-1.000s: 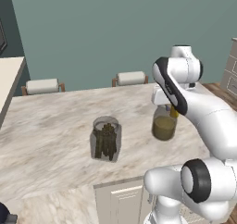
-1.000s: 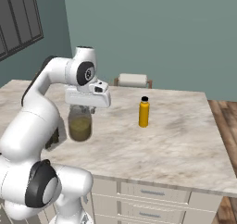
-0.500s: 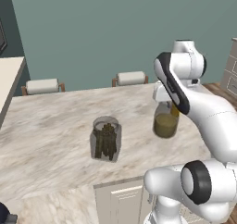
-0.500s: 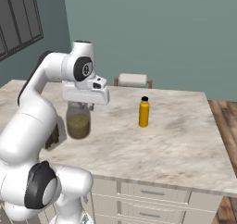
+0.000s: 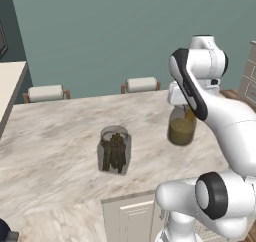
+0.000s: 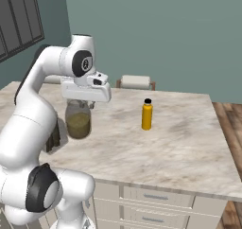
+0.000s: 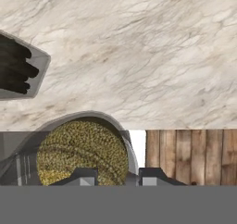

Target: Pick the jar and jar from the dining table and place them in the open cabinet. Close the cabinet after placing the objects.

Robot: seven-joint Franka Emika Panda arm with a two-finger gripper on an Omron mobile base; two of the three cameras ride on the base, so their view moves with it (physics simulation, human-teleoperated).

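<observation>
A plain teal wall stands behind the long dining table [image 5: 55,136], whose beige marbled top runs across the room, with two pale chair backs [image 5: 141,84] showing just past its far edge and wooden floorboards [image 6: 229,124] off to one side. No label or lettering can be read on anything here. The white arm reaches over the table, and its gripper [image 7: 115,177] is pinched tight on the rim of the small jar [image 5: 181,127] with olive-green contents, its finger tips [image 7: 82,177] pressing at the glass edge. In the hand view I look straight down into that jar's green filling. It hangs clear of the tabletop, over the table's near side. The larger jar [image 5: 114,150] of dark brown sticks stands upright on the stone, well apart from the held one. A yellow bottle [image 6: 147,115] with a black cap stands upright farther along the table, near the held jar but not touching it. Compared with a second ago, the arm has carried the small jar a little higher, while the stick jar and the bottle have stayed where they were.
</observation>
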